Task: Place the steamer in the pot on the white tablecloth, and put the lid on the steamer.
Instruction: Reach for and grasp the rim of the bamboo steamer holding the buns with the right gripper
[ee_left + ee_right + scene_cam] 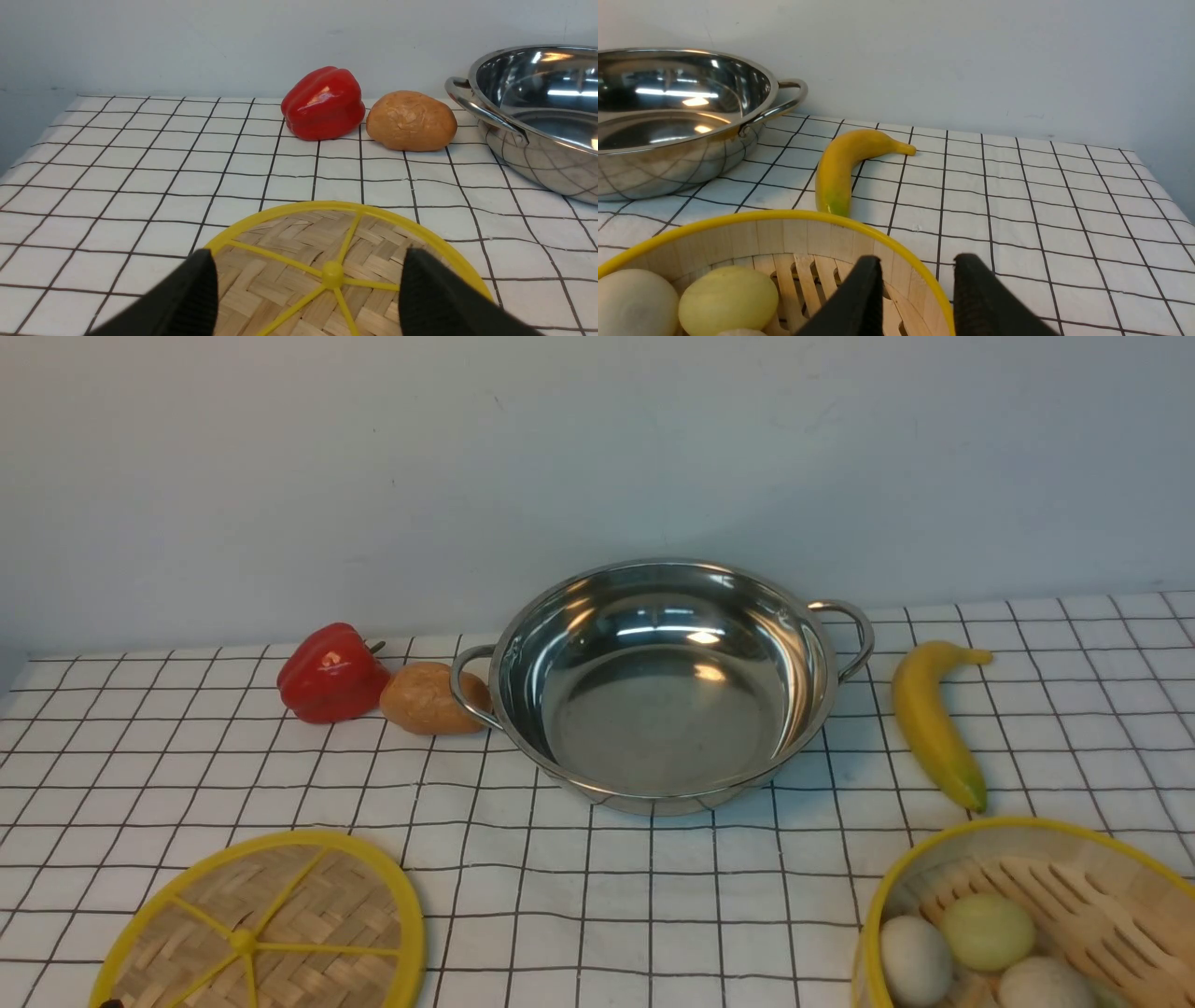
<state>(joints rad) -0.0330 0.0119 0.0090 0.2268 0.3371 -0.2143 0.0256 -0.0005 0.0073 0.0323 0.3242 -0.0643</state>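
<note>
The white tablecloth (653, 915) covers the whole work surface. The pot (653, 728) stands upright at its middle towards the back wall, with nothing in it.

The steamer (1027, 845) sits on the cloth at the near right corner, well apart from the pot and cut off by the edge of the front view. Neither arm shows in the front view; only the black fingertips appear in the wrist views. The right gripper (917, 261) is held at the steamer's near right side and points forward towards the wall. Its fingers (866, 298) stand apart in the air, higher than the steamer's yellow rim.

The lid (280, 915) lies flat on the cloth at the near left corner, also well apart from the pot. The left gripper (308, 252) hangs low over it, pointing forward. Its fingers are spread wide, one on either side of the centre knob (332, 273), and hold nothing.

A banana (929, 723) lies just right of the pot. A red pepper (329, 674) and a potato (425, 698) lie left of it, the potato against the pot's left handle. In the steamer lie pale buns (915, 959) and a green dumpling (987, 931).
</note>
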